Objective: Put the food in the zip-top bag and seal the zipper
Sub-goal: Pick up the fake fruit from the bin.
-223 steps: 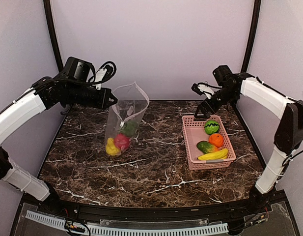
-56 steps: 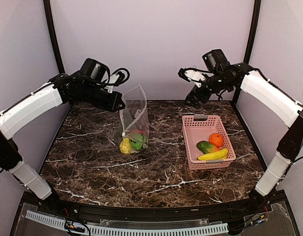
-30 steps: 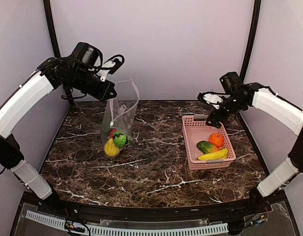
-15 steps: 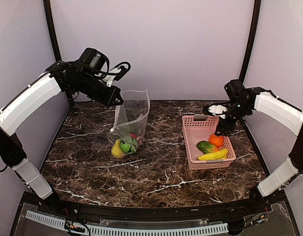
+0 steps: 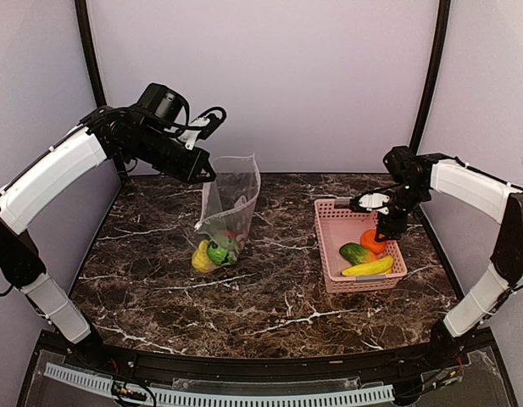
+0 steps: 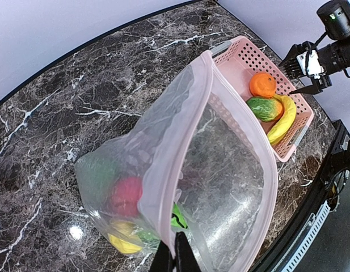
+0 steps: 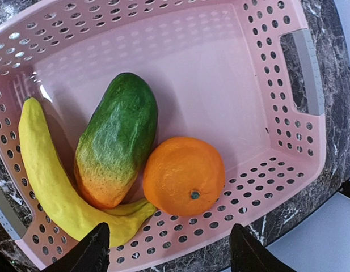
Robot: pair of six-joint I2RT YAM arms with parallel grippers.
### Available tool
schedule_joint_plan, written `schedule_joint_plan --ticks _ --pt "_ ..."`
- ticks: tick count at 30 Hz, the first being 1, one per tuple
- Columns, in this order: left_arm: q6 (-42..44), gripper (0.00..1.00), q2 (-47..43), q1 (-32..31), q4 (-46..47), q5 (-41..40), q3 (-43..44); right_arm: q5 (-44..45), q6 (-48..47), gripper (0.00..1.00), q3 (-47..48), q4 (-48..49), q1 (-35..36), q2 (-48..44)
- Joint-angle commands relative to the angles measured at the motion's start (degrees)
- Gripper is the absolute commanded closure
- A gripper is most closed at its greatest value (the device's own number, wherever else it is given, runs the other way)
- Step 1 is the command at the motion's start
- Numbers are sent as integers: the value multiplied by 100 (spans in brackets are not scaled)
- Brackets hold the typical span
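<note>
Wide-spread right gripper (image 7: 172,249) above the orange (image 7: 183,175)
Orange lies just under its fingers; left gripper (image 6: 173,256) pinches the zip-top bag (image 6: 231,187).

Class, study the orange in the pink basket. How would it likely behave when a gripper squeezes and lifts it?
The orange is round and glossy, so it may slip or roll from a pinch off its middle. It looks rigid, probably keeping shape. It touches the banana and green fruit, which may shift when it lifts.
</note>
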Motion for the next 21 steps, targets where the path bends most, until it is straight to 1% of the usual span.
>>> schedule_joint_plan --ticks 1,3,9,11,16,21 --pt "-54 99 -50 -8 17 103 -85 -49 -301 31 232 -233 -132 327" --pt "-45 99 -37 -8 -3 122 -87 -40 -381 30 336 -275 -207 479" --pt "-29 99 -46 -8 -13 121 -115 -10 -589 20 505 -332 -299 828" --pt "-35 99 -51 -8 4 136 -150 -17 -633 19 541 -306 -312 917" --pt "-76 99 -60 -4 28 171 -222 39 -788 20 591 -242 -307 1141" --pt "-92 99 -111 -6 41 193 -265 165 -867 23 683 -185 -311 1374"
